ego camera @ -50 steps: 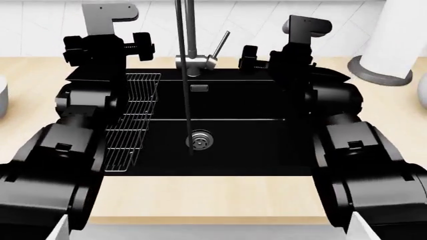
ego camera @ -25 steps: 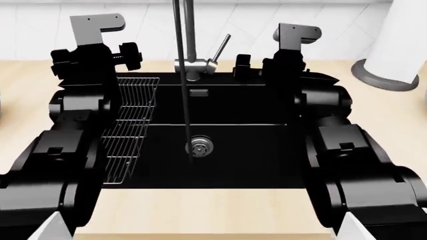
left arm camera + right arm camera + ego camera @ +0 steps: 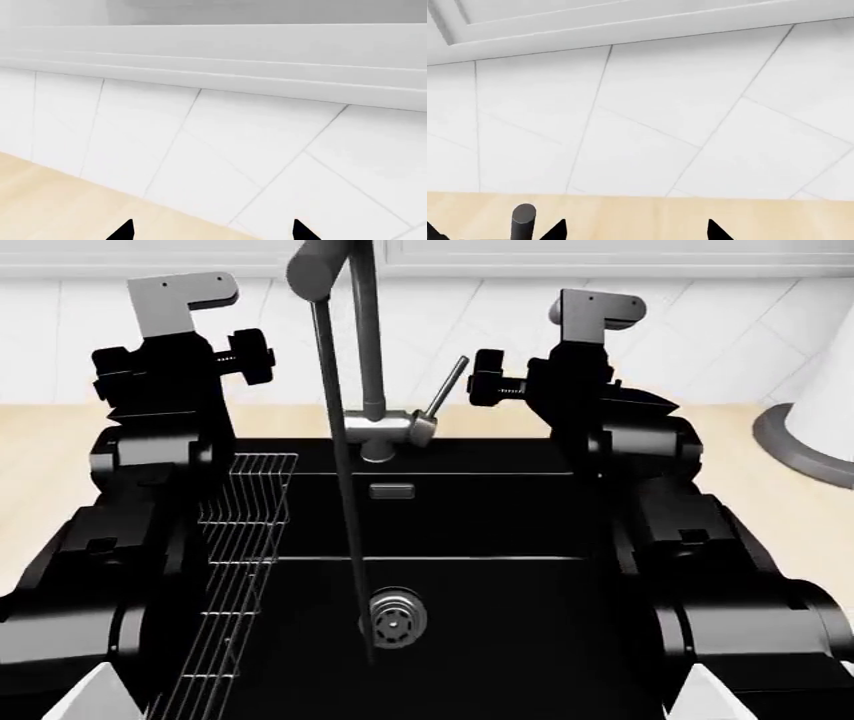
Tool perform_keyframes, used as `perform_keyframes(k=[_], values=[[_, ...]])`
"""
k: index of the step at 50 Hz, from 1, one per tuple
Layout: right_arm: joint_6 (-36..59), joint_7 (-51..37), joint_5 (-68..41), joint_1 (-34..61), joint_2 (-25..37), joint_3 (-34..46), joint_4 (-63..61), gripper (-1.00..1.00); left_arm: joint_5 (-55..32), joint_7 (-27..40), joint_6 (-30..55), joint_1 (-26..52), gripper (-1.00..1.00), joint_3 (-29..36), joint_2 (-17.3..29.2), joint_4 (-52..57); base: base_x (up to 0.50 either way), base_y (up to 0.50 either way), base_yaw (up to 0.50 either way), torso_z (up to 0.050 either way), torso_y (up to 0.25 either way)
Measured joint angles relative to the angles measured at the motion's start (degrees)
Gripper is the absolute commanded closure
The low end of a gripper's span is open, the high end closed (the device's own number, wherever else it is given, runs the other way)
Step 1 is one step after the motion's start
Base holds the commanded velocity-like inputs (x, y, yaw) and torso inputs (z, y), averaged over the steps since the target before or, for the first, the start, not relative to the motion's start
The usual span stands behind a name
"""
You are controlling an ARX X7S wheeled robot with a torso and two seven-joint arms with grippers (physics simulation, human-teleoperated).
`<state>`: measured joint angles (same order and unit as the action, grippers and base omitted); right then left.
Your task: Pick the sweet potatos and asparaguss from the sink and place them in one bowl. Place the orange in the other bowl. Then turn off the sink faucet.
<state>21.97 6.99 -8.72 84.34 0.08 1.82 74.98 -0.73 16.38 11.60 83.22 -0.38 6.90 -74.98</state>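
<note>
1. Looking down from the head camera, I see the black sink (image 3: 507,530) with its steel drain (image 3: 395,617) and the wire rack (image 3: 230,570) on its left side.
2. The sink faucet (image 3: 358,360) rises at the back rim, a thin stream falling toward the drain.
3. My left gripper (image 3: 210,231) and right gripper (image 3: 635,230) show fingertips spread apart, holding nothing, both facing the tiled wall (image 3: 647,125).
</note>
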Motion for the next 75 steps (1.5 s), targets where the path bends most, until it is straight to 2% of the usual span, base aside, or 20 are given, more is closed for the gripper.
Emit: perform_keyframes(k=[26,51,75], values=[[-0.3,0.9,-0.2,-0.5,0.0,0.0,0.0,-1.0,0.5,-1.0,-0.4,-0.4,-1.0,-0.7,0.1,0.0,0.5,0.0,0.0,0.0,0.0],[-0.6,2.7,3.1,-1.5,0.1,-5.2,0.0,-1.0,0.6,-2.4,-1.2,-1.0,-1.0,-0.5,-0.3,0.0,0.5,0.0,0.0,0.0,0.0],[1.2,1.0,6.4,-2.4,0.8,-10.8,0.0,-1.0,0.6,-2.9,-1.4,-0.7,-1.0,-0.7,-0.2,0.0,0.0,0.0,0.0,0.0,0.0]])
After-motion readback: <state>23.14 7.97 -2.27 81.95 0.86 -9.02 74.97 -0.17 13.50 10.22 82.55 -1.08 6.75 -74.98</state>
